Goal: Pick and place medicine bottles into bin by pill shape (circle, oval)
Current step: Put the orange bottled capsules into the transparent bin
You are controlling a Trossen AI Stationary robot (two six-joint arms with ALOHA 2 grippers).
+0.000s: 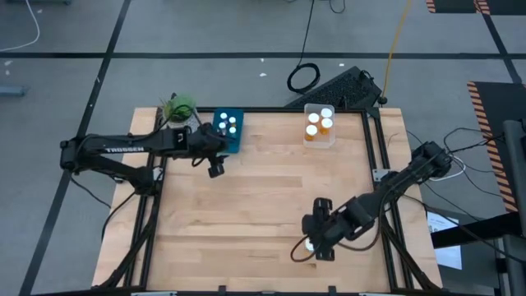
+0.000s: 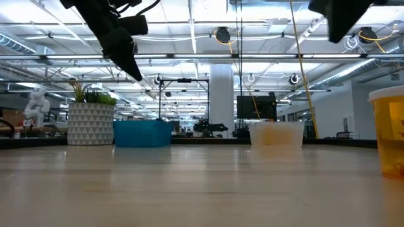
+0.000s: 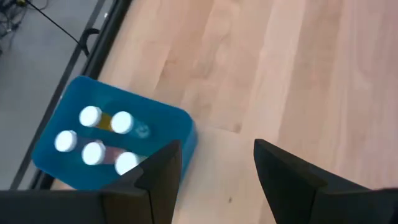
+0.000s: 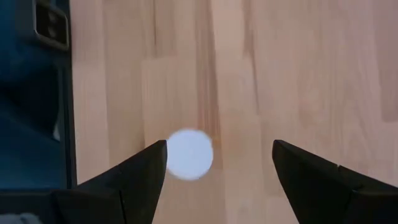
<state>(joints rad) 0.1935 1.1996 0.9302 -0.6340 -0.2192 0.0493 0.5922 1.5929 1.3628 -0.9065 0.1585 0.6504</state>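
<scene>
One medicine bottle with a white cap [image 4: 189, 154] and an orange body [image 2: 388, 132] stands upright on the table near its front right. My right gripper [image 4: 217, 163] hangs open above it; the cap shows between the fingers, close to one of them, untouched. In the high view this gripper [image 1: 318, 247] covers most of the bottle [image 1: 310, 243]. My left gripper [image 3: 214, 177] is open and holds nothing. It hovers just in front of the blue bin [image 1: 228, 130], which holds several white-capped bottles [image 3: 93, 152]. A clear bin [image 1: 320, 123] at the far edge holds orange bottles.
A potted plant [image 1: 177, 108] stands at the far left corner beside the blue bin. A black metal frame [image 1: 380, 177] runs along the table's edges. Bare wood [image 1: 263, 189] lies between the two arms. A dark keyboard [image 1: 341, 86] lies beyond the far edge.
</scene>
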